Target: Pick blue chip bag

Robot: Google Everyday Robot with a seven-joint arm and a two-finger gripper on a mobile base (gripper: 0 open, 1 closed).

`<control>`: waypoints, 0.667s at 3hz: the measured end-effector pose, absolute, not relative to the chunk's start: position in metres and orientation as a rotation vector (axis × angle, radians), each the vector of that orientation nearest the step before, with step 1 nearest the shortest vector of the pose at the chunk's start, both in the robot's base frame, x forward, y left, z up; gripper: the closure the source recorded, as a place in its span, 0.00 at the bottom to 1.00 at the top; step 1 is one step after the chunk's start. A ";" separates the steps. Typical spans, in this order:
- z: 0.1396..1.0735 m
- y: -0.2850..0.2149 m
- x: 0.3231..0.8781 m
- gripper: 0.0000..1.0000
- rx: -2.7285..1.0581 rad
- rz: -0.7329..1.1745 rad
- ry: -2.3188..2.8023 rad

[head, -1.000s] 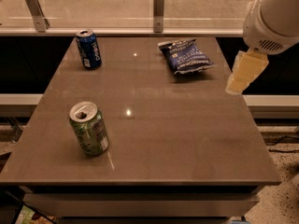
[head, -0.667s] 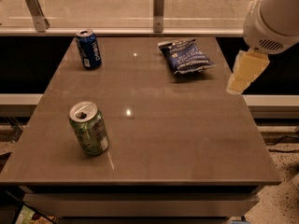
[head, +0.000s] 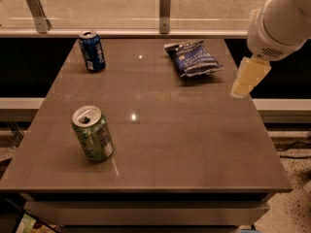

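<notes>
Spotted blue chip bag (head: 194,58) near far edge of worktop (head: 194,144). Gripper (head: 241,88) right of bag, over right edge, clear gap between. Open or closed: cannot tell.

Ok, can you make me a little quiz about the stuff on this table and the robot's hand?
1. True or false: the hand is touching the blue chip bag.
2. Which thing sits nearest the front edge of the table? A. blue can B. green can C. blue chip bag
3. How many cans stand upright on the table?
Key:
1. False. The hand hangs to the right of the bag, by the table's right edge, apart from it.
2. B.
3. Two.
</notes>
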State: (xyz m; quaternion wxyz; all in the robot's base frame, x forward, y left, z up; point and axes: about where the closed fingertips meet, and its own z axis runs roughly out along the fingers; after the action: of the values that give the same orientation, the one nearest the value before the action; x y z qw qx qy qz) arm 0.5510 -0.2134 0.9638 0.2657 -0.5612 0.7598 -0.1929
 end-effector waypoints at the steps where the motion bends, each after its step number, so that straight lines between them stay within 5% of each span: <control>1: 0.949 -0.214 0.570 0.00 -1.558 -0.511 2.012; 2: 0.933 -0.215 0.587 0.00 -1.603 -0.502 1.970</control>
State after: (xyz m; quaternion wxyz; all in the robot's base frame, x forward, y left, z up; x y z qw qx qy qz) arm 0.5870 -0.2146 0.9329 0.2729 -0.5956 0.7321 -0.1864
